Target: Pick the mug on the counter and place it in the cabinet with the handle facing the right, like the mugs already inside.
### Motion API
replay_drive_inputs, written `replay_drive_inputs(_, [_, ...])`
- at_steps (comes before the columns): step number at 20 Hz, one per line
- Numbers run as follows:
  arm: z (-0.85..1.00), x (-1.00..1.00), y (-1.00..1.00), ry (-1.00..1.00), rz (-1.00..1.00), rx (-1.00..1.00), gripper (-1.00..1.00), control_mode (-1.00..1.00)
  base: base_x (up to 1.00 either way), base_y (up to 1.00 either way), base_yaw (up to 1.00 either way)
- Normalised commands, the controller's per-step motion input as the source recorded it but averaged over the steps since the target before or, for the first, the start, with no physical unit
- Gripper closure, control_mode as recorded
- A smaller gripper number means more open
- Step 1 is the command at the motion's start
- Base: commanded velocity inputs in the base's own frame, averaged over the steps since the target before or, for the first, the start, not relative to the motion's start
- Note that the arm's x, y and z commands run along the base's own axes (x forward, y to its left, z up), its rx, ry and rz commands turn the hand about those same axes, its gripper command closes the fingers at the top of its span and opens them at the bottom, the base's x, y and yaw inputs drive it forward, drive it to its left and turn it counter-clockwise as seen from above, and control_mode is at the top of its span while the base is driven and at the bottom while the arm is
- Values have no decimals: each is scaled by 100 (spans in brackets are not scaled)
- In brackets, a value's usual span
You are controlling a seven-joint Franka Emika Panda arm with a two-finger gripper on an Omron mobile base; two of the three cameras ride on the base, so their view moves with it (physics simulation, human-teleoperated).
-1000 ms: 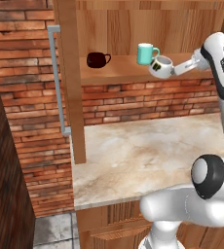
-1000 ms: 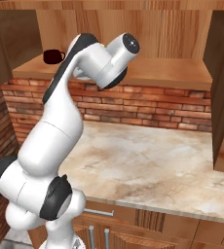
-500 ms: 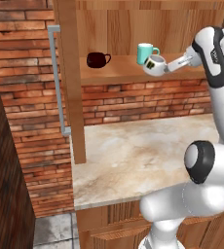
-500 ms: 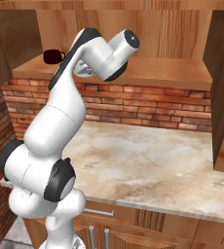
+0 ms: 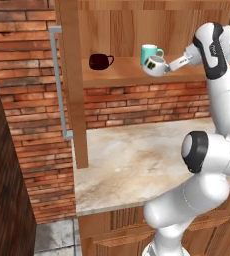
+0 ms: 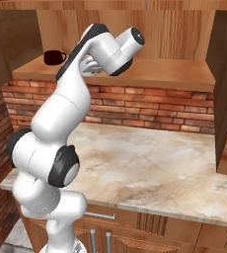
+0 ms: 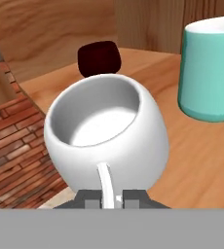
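My gripper (image 5: 168, 66) is shut on the handle (image 7: 104, 186) of the small white mug (image 5: 154, 65). It holds the mug in the air, tilted, at the front edge of the cabinet shelf (image 5: 117, 77), just in front of the teal mug (image 5: 149, 51). In the hand view the white mug (image 7: 104, 133) opens toward the camera, between my gripper (image 7: 106, 197) and the shelf. The teal mug (image 7: 209, 68) stands to its right there, and the maroon mug (image 7: 99, 57) stands beyond it. On the shelf, the maroon mug (image 5: 101, 61) is further left. The beige counter (image 5: 137, 155) lies below.
The cabinet's open door, with its grey bar handle (image 5: 57, 85), stands at the left. A brick wall runs behind the counter. The shelf (image 6: 160, 74) extends bare to the right of my arm, up to a wooden side panel (image 6: 226, 89).
The white mug has moved a little left toward the shelf and the teal mug, still held in my gripper. The arm's upper joints have swung higher.
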Motion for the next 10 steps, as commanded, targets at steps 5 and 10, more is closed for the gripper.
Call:
replay_drive_inputs(5, [0,25,2,1,2,0,100,-100,0,0,0])
replay_drive_inputs(10, [0,26,1,1,0,0,100,-100,0,0,0])
